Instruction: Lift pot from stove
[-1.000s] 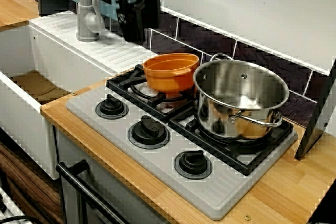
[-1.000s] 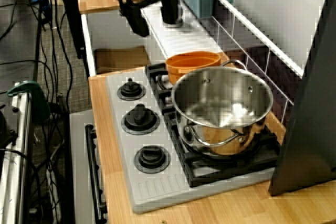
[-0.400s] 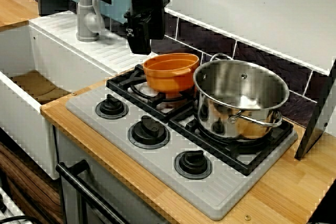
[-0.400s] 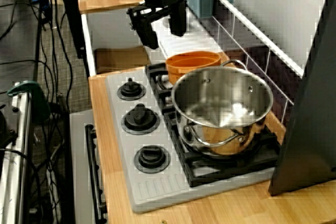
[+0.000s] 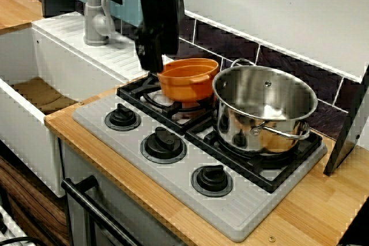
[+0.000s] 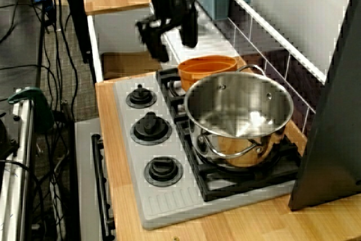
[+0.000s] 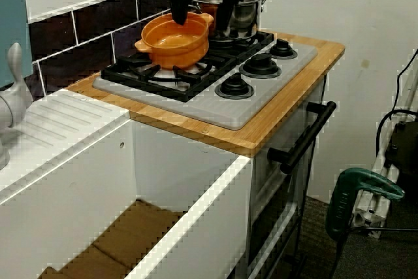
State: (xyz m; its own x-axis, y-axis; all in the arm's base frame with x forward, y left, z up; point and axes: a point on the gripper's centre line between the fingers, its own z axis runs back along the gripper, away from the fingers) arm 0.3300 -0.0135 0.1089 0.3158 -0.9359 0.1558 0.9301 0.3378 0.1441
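The orange pot (image 5: pixel 187 79) sits on the stove (image 5: pixel 173 142) grate beside the steel pot (image 5: pixel 264 108); the hand (image 6: pixel 168 39) hangs spread above its near rim, apparently lining up to grip

The black arm hangs down from twelve o'clock, its gripper (image 6: pixel 171 39) pointing downward with both fingers (image 6: pixel 189 29) spread apart, holding nothing.

The pot (image 5: pixel 187 79) sits on the stove's (image 5: pixel 173 168) rear grate, just beside the steel pot (image 5: pixel 264 108) on the adjoining grate. Three knobs (image 5: pixel 164 142) line the stove's front edge. The gripper (image 6: pixel 169 33) hangs above the pot's sink-side edge, jaws apart. The sink (image 7: pixel 117 227) adjoins the counter (image 7: pixel 287 119).
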